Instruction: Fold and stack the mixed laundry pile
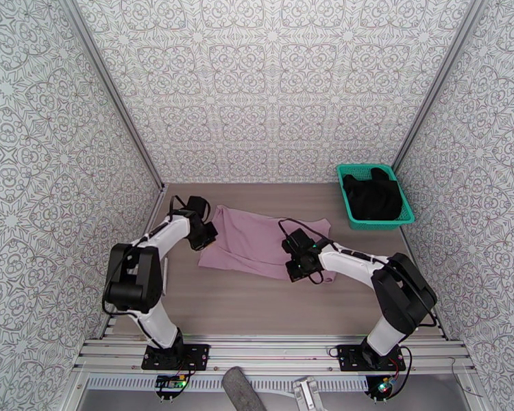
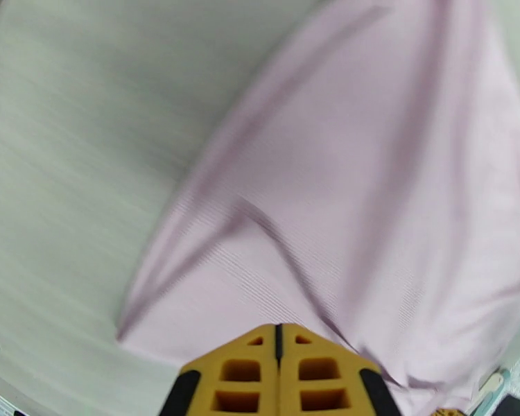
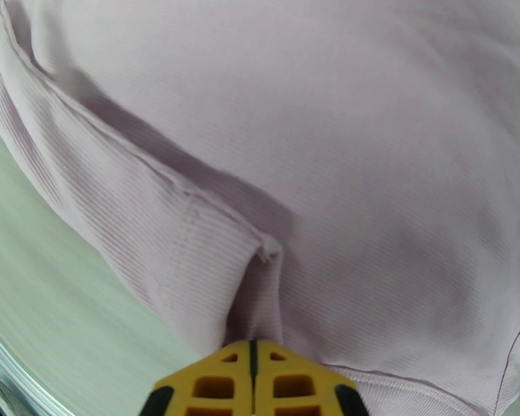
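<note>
Along the left edge of the mauve-pink shirt (image 1: 257, 244), the left gripper (image 2: 279, 335) pinches cloth, fingers pressed together; at its near edge the right gripper (image 3: 253, 349) nips a seam fold. Limp and light, I'd say: hold corners. Right of the shirt, the black garment (image 1: 372, 196) sits in the teal basket (image 1: 349, 217).

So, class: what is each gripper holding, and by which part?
Both hold the pink shirt: the left gripper pinches its left edge, the right gripper its near edge.
</note>
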Available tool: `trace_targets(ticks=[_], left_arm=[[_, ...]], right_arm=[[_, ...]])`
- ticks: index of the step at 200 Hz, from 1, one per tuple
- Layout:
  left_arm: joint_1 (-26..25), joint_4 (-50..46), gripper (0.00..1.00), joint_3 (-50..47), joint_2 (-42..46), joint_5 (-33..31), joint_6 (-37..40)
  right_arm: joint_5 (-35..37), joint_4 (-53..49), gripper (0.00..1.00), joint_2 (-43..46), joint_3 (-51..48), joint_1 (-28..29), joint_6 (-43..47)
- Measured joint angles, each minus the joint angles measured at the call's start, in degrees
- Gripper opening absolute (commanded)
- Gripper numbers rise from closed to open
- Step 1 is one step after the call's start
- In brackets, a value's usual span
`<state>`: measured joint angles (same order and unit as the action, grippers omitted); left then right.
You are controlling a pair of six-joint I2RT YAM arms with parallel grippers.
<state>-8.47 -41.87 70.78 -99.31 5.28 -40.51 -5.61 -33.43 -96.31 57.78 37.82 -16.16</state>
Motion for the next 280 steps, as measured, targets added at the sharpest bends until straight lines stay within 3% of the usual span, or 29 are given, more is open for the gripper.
trace_targets(ticks=[49, 161, 250, 280], left_arm=[[-3.37, 1.31, 0.00, -7.48, -0.70, 0.00, -1.18], [-3.96, 14.93, 0.00, -22.18, 5.70, 0.74, -3.21], [-19.21, 21.46, 0.00, -31.91, 12.55, 0.85, -13.25], [-21.90, 20.57, 0.05, -35.58, 17.22, 0.76, -16.65]], right_arm=[[1.79, -0.04, 0.17, -0.04, 0.00, 0.00, -1.25], [10.12, -9.22, 0.10, -7.80, 7.37, -1.73, 0.79], [14.36, -13.62, 0.07, -5.31, 3.89, -4.57, 3.76], [14.08, -13.86, 0.08, -3.80, 2.19, -4.57, 3.78]])
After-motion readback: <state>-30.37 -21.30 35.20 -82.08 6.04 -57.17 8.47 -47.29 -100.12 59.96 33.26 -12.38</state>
